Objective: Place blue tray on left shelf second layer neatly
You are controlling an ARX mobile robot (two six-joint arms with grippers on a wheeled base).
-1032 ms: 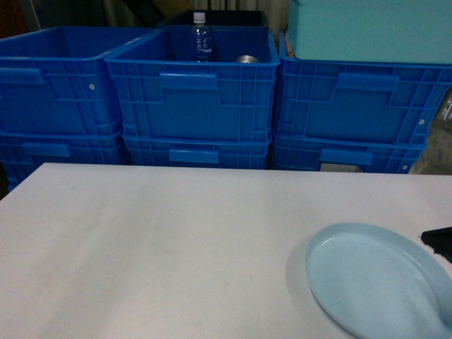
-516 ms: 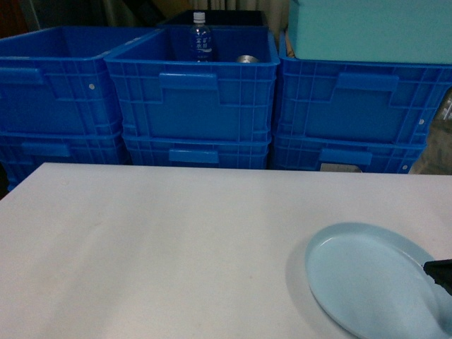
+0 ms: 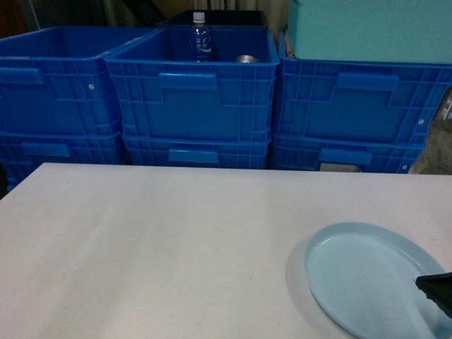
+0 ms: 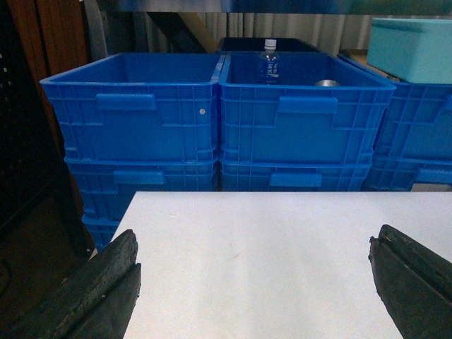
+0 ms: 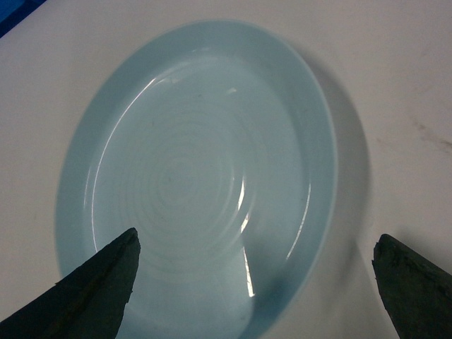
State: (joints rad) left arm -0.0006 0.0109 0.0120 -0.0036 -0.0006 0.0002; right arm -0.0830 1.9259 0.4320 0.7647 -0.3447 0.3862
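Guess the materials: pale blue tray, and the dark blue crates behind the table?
Blue tray: likely glossy molded plastic, given sharp light streaks and faint concentric rings; glazed ceramic can't be excluded. Crates: almost certainly injection-molded plastic, with ribbed walls, molded handle recesses and a semi-matte sheen.

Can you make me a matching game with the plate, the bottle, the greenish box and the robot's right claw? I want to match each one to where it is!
Things:
1. blue tray
2. water bottle
3. turquoise box
4. right tool

Places:
A. inside the middle blue crate
B. open, above the tray
C. on the white table
D. on top of the right crate

Pairs: 1-C, 2-A, 3-D, 4-B
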